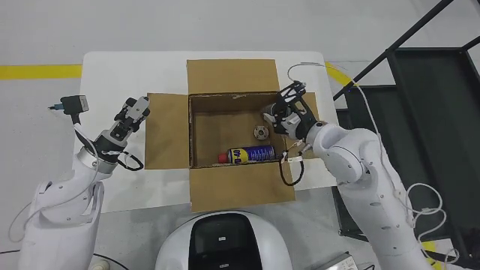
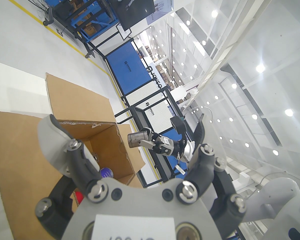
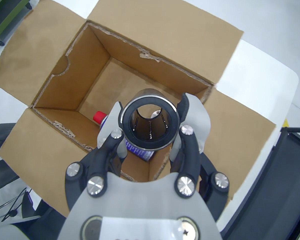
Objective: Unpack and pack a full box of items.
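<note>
Left jaws apart, open box [image 2: 22,151], can [image 2: 105,172] inside

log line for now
right jaws: shut on hollow steel cylinder over open brown cardboard box; left jaws: open; inside: red-capped blue spray can, metal flange

White table [image 1: 112,82] carrying single cardboard box [image 1: 232,75], sitting right of tabletop centre, toward 3 o'clock. Box standing open, four flaps lying spread outward at 12, 3, 6, 9 o'clock.
</note>
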You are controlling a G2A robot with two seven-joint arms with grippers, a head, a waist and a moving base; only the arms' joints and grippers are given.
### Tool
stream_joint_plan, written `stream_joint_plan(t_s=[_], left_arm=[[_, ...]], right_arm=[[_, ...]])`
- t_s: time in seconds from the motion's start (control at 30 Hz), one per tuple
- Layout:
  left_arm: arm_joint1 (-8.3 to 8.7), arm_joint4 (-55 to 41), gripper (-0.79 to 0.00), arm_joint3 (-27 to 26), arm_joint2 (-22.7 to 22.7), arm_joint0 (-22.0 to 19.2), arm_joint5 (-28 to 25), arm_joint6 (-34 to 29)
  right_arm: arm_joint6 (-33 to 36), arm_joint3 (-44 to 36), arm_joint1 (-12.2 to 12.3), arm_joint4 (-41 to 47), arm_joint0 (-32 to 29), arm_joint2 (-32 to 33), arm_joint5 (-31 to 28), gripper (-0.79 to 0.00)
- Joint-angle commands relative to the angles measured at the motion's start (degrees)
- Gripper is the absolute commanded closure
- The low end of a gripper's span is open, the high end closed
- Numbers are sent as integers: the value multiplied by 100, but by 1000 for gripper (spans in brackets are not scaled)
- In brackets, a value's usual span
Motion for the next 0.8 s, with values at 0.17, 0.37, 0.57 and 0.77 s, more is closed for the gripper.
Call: stream_joint_plan(t_s=[0.17,0.37,0.57,0.77], left_arm=[[0,0,-785,0,0,0,0,1],[0,0,-785,0,0,0,0,1],[0,0,-785,0,0,0,0,1],[0,0,-785,0,0,0,0,1]], right_arm=[[9,433,82,284,-142,1107,311,0],[-1,849,126,328,-100,1473,462,0],[-6,922,130,321,-67,1463,484,0],[-6,922,130,321,-67,1463,484,0]])
